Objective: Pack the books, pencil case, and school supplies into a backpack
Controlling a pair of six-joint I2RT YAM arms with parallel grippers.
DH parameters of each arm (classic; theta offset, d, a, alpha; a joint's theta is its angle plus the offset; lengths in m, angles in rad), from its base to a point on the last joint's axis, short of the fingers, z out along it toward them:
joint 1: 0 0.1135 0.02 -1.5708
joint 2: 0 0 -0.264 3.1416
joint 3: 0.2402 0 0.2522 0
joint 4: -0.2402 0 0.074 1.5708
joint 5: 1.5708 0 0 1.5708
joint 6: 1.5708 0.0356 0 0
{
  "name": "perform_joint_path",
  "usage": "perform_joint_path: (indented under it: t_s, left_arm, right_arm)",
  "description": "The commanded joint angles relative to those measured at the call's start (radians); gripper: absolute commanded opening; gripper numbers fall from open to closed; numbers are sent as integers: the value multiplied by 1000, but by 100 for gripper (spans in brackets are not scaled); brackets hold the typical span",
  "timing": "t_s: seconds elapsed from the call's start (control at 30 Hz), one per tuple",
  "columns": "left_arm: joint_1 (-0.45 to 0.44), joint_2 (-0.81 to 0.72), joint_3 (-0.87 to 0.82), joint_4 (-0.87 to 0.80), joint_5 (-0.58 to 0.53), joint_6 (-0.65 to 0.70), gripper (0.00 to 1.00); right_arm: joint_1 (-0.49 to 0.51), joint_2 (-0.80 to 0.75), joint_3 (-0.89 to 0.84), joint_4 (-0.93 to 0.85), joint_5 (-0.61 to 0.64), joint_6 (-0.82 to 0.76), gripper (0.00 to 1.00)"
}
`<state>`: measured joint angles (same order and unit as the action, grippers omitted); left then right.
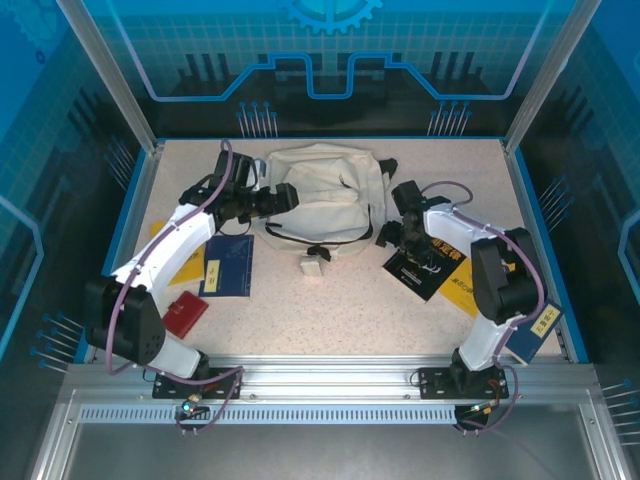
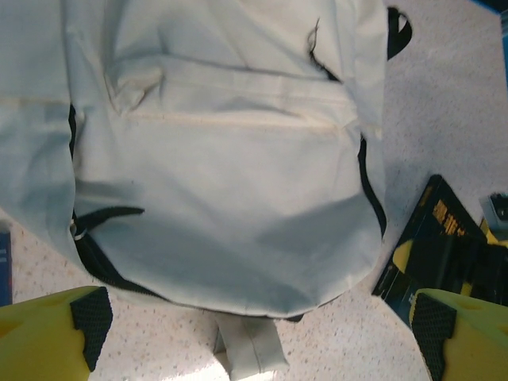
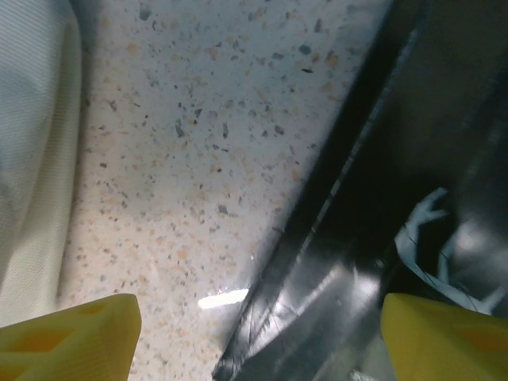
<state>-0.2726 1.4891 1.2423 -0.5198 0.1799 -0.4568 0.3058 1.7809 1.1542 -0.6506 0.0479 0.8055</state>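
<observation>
Backpack [image 1: 320, 200] is laid far centre on the bench [image 1: 350, 300]. Left gripper [image 2: 262, 321] is held apart at its left edge, empty; right gripper [image 3: 262, 333] is spread over a book [image 1: 432, 270] at right.

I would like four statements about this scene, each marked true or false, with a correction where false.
1. The backpack lies on the table. True.
2. The left tool is shut on a strap. False: its fingers stand wide apart, holding nothing.
3. The navy book is inside the backpack. False: it lies on the table, outside it.
4. The right tool is over the edge of a black book. True.
</observation>
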Motion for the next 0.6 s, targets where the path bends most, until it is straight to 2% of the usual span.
perform_joint_path:
  t_s: [0.0,0.3,0.47,0.57]
  left_arm:
    - [-5,-48,-26,-13,44,-26,99]
    - [-7,-55,-46,-6,75,-36,99]
    - [-20,-50,-52,3,93,-40,99]
    - [-48,-49,-55,15,101,-46,99]
  right_arm:
    - [10,47,39,-37,-15,-54,79]
    - [170,54,-54,-33,-94,-36,75]
    - [318,-44,-152,-33,-136,-22,72]
    - [354,-122,-166,-73,-133,-22,71]
